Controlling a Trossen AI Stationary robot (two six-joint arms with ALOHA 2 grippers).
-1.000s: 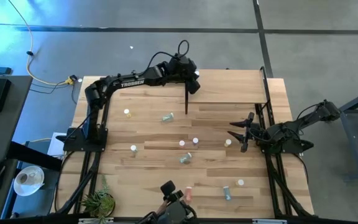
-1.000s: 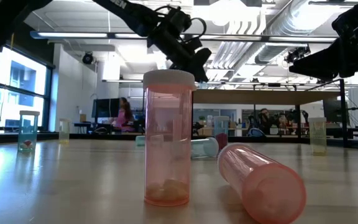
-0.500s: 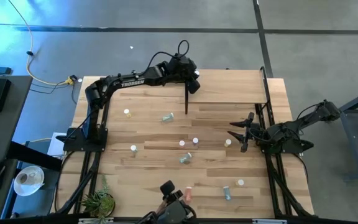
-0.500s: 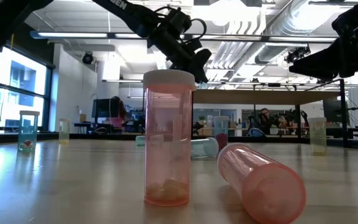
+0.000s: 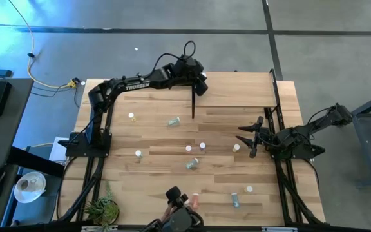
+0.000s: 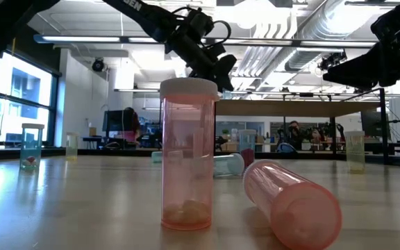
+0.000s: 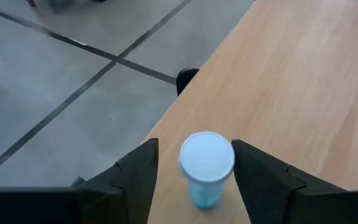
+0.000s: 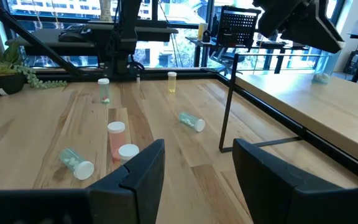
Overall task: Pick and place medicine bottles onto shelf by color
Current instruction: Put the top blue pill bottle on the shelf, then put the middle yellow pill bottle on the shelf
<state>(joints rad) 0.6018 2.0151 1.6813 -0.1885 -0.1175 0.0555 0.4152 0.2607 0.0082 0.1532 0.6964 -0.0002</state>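
A blue-green medicine bottle with a white cap stands upright on the shelf, close to its left edge. My left gripper is open, one finger on each side of the bottle, at the shelf's left end in the high view. My right gripper waits open above the table's right side, with nothing between its fingers. Several other medicine bottles stand or lie on the tabletop, among them a pink one standing and a pink one lying. My left gripper's fingers come at the bottle slanting down from the table's left. A gap shows between one finger and the cap. The other finger stands right beside the cap's rim; whether it touches, I cannot tell.
The shelf spans the table's far right on black posts. Loose bottles are scattered over the table's middle and near right. A potted plant sits at the near left corner, and a camera mount at the near edge.
My left gripper has stayed at the shelf's left end. In the high view its fingers now stand wider apart than before: it has opened. The bottle stays upright on the shelf. My right arm has kept still.
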